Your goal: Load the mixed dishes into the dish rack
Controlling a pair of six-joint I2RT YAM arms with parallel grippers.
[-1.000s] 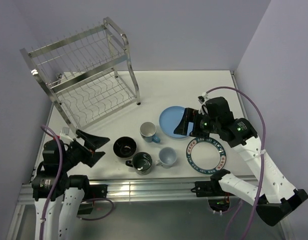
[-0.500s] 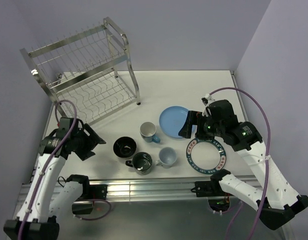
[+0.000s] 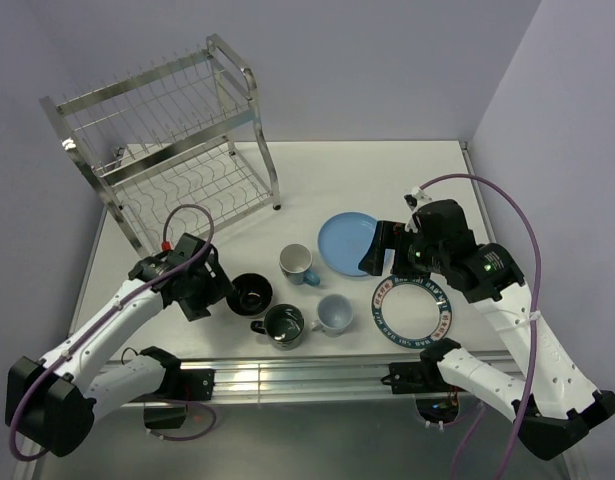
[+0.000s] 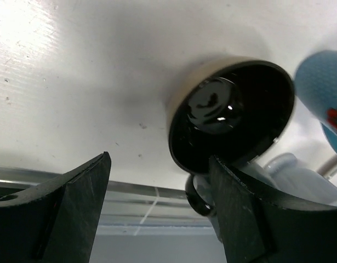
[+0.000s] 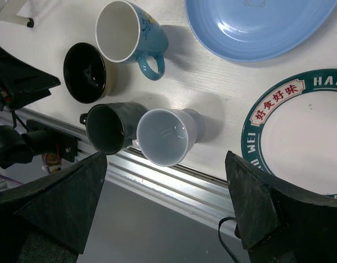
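Two arms out, bent low — left jaws apart just beside black-and-tan bowl (image 3: 249, 292), right jaws apart over light-blue plate (image 3: 342, 240).

Black-and-tan bowl (image 4: 231, 115) sits mid-frame on the white bench (image 4: 75, 66), tan outside, glossy black inside w/ light glints at its bottom. Left claw (image 4: 157, 164) stands wide apart below the bowl: 2 dark fingers (image 4: 75, 203), 1 well off to the bowl's left, the other w/ its tip right at the bowl's lower rim; contact can't be told. Bare bench shows in the gap. Blue mug (image 4: 324, 82), w/ a red mark, is just right of the bowl, cut by the frame edge. Dark mug (image 4: 198, 200): only a glossy handle shows, below the bowl. Pale cup (image 4: 300, 175) is below-right of the bowl, blurred. A metal rail (image 4: 146, 189) runs along the bench edge under the bowl.
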